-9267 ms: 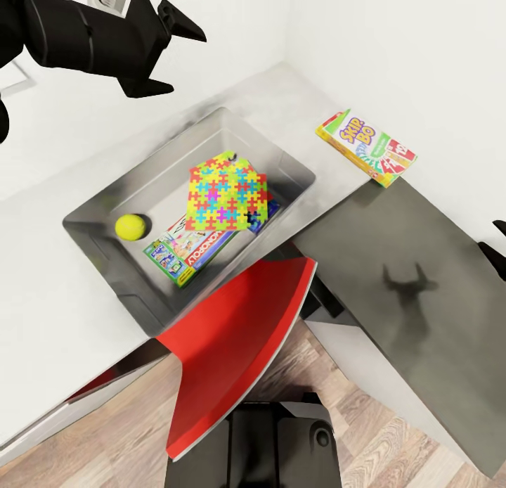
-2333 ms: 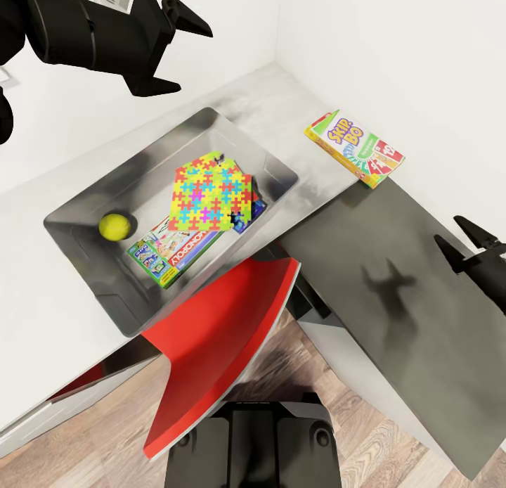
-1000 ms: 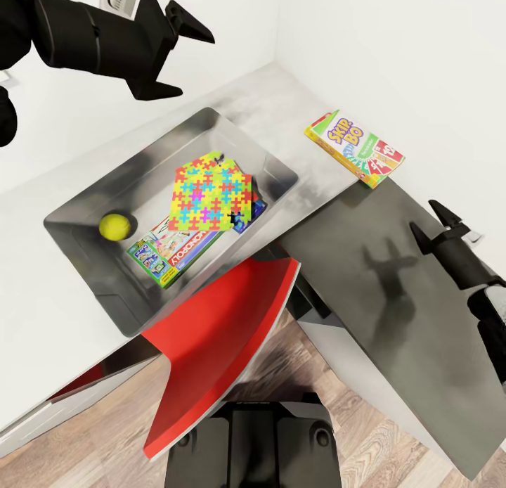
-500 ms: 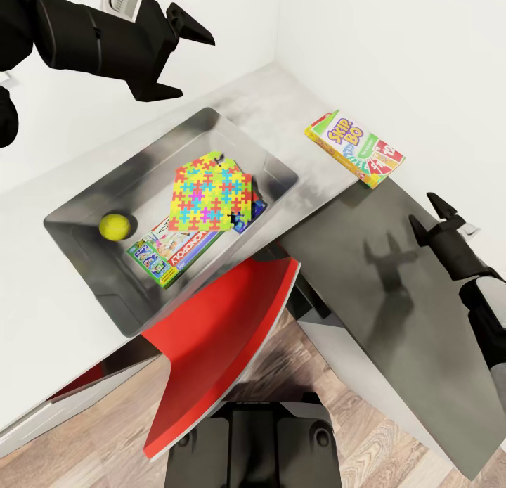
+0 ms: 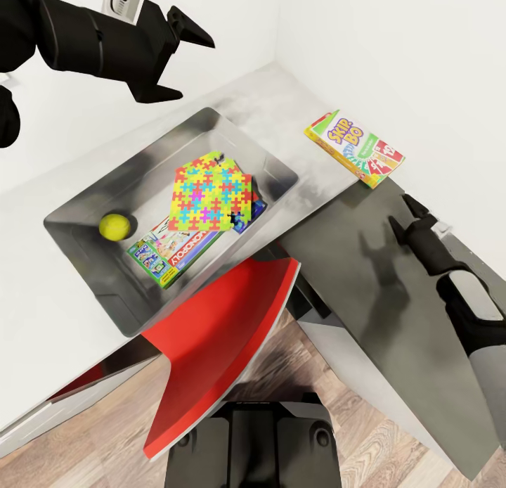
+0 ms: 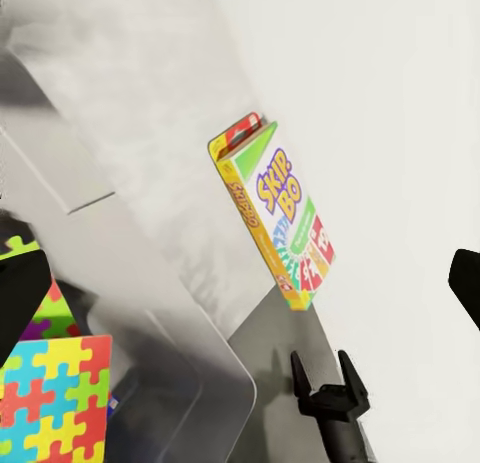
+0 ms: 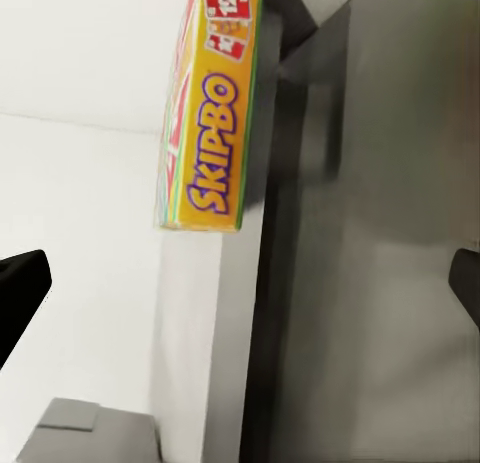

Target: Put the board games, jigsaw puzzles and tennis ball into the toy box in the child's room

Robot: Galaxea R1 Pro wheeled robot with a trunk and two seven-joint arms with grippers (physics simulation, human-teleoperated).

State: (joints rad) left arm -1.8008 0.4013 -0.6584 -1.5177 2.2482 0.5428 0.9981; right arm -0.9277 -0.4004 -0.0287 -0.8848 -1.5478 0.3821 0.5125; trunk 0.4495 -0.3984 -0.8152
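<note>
The grey toy box (image 5: 211,122) sits on the pale table (image 5: 42,298). Inside it lie the tennis ball (image 5: 114,226), the Monopoly board game (image 5: 176,252), two overlapping jigsaw puzzles (image 5: 211,196) and a blue box corner (image 5: 251,214) under the jigsaws. The yellow-green-red Skip-Bo board game (image 5: 355,147) lies flat near the wall corner, outside the box. My right gripper (image 5: 399,212) is open over the dark grey section, a short way from the Skip-Bo game (image 7: 205,113), pointing at it. My left gripper (image 5: 195,66) hangs open and empty, high above the toy box's far rim. The bed is out of view.
A red chair back (image 5: 225,340) stands against the table's front edge, just below the toy box. White walls close the corner behind the Skip-Bo game (image 6: 275,223). The dark grey table section (image 5: 393,319) slopes away to the right. Wood floor shows below.
My right arm has reached forward over the dark grey section, bringing its open gripper closer to the Skip-Bo game. The left arm and the toys have stayed put.
</note>
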